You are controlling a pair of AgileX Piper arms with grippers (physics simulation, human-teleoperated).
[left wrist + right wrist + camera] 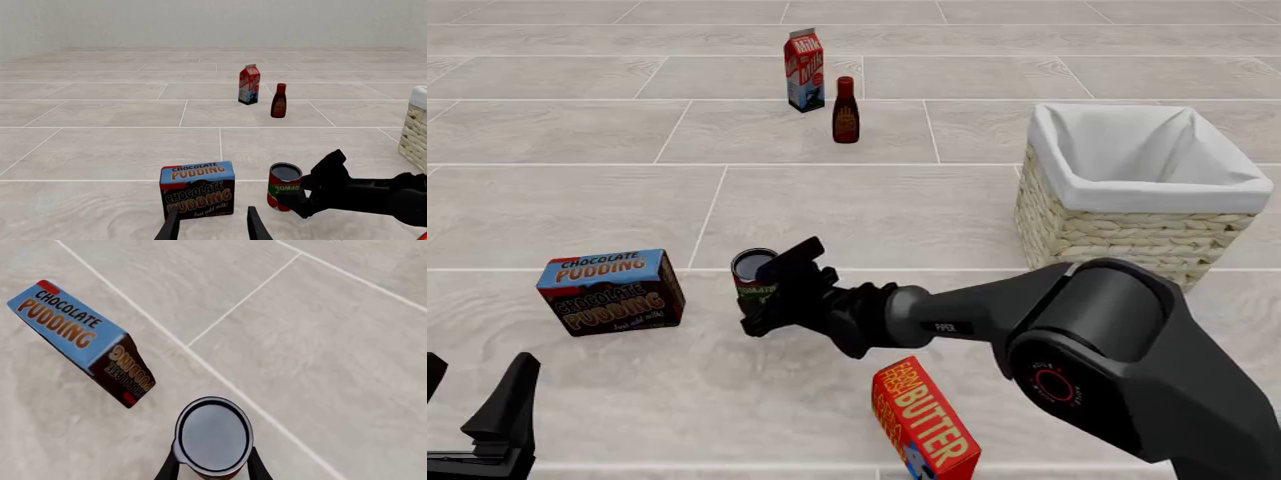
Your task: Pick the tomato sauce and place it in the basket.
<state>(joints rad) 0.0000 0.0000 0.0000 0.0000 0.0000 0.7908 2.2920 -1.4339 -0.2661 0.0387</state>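
**Right gripper at the tomato sauce can**

While the left gripper (474, 415) sits low at the near left edge of the front view with its fingers spread apart and nothing between them, the right gripper (777, 287) reaches across the tiled surface to the tomato sauce (751, 273); the can stands upright, near the middle of the front view, just to the right of the chocolate pudding box (610, 291). From the right wrist camera the two fingers flank the can's sides below its dark round top (213, 435); they look pressed against it, though actual contact is hard to confirm from that angle. From the left wrist camera the right gripper (313, 192) closes on the can's red label (280, 192) from the side. The basket (1121, 235) stands well apart, to the far right, its white lining folded over the rim; a butter box (924, 420) lies near the right arm's base; a milk carton (805, 70) and a dark bottle (845, 110) stand together far back.
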